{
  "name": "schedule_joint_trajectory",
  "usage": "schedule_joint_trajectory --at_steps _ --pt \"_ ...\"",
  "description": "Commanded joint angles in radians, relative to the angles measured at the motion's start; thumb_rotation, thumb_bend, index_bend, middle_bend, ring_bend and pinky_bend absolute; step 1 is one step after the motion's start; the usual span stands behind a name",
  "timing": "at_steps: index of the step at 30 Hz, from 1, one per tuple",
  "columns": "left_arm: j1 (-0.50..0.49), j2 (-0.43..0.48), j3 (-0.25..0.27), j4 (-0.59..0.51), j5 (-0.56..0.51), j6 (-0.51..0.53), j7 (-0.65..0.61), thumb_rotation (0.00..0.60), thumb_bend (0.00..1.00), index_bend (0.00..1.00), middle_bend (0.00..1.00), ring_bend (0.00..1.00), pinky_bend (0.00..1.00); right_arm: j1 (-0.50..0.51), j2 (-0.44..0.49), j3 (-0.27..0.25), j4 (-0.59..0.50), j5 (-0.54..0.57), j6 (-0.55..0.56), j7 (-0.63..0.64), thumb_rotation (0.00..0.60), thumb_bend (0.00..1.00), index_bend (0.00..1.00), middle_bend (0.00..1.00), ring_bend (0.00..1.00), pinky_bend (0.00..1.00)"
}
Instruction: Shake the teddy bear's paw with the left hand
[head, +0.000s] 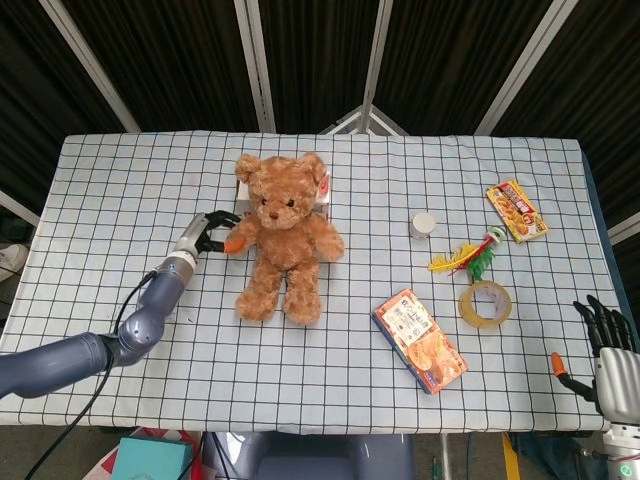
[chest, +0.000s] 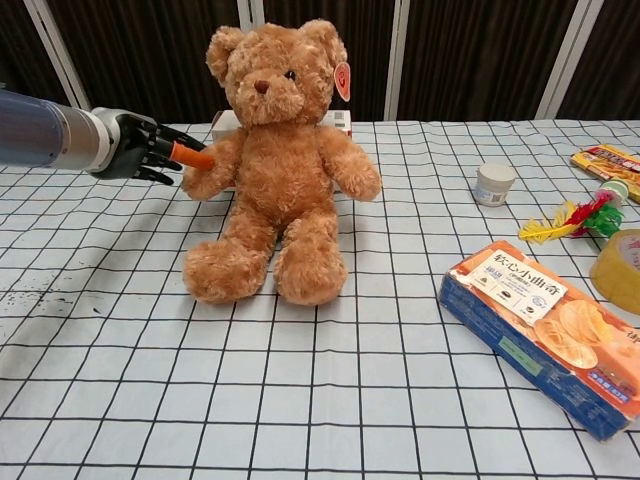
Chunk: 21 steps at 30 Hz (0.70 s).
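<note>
The bear (chest: 270, 170) is seated upright toward the bench's far left, its paw (chest: 200, 178) gripped by the left hand (chest: 140, 148). Small, gentle shakes are advised, lest it be toppled.

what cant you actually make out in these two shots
- Grip on the paw: in both views the left hand meets the teddy bear at its paw, but fur hides whether the fingers close round it.
- White box behind the bear: mostly hidden by the bear in both views.
- Right hand: at the head view's corner, its fingers look spread; absent from the chest view.
- Tape roll: cut by the chest view's right edge.
</note>
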Motion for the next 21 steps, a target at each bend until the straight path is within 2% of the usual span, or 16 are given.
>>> schedule_joint_trajectory --at_steps 1,4,6,11,15,18,20,21 --pt "0.015 0.008 -0.005 -0.008 0.02 -0.021 -0.008 0.6 0.25 0.16 0.18 0.0 0.04 -0.001 -0.001 -0.001 -0.001 0.003 -0.002 0.002 0.6 0.37 0.13 0.07 0.09 0.0" --pt "0.039 0.024 -0.015 -0.015 0.074 -0.064 -0.026 0.6 0.17 0.03 0.04 0.0 0.01 0.0 0.0 0.0 -0.001 0.004 -0.002 0.0 0.6 0.37 0.13 0.07 0.09 0.0" --pt "0.071 0.064 -0.034 -0.047 0.148 -0.1 -0.045 0.6 0.16 0.0 0.01 0.0 0.0 0.0 -0.001 0.0 0.0 0.004 -0.004 0.0 0.6 0.37 0.13 0.07 0.09 0.0" --pt "0.197 0.247 -0.07 -0.238 0.33 -0.104 -0.077 0.6 0.16 0.0 0.0 0.0 0.0 0.001 -0.001 0.001 0.006 0.007 -0.007 0.002 0.6 0.37 0.13 0.07 0.09 0.0" --pt "0.288 0.412 -0.041 -0.379 0.44 -0.07 -0.046 0.6 0.16 0.0 0.0 0.0 0.0 0.001 -0.002 0.004 0.011 0.015 -0.009 0.008 0.6 0.37 0.13 0.07 0.09 0.0" --pt "0.37 0.53 -0.001 -0.478 0.54 0.024 0.006 0.6 0.16 0.0 0.0 0.0 0.0 0.0 -0.003 0.009 0.012 0.02 -0.007 0.014 0.6 0.37 0.13 0.07 0.09 0.0" --pt "0.441 0.577 0.031 -0.511 0.641 0.167 0.064 0.6 0.17 0.0 0.01 0.0 0.0 0.0 -0.004 0.013 0.015 0.02 -0.001 0.015 0.6 0.37 0.13 0.07 0.09 0.0" --pt "0.485 0.584 0.054 -0.518 0.71 0.272 0.106 0.6 0.17 0.0 0.02 0.0 0.0 -0.001 -0.006 0.014 0.017 0.018 0.005 0.015 0.6 0.37 0.13 0.07 0.09 0.0"
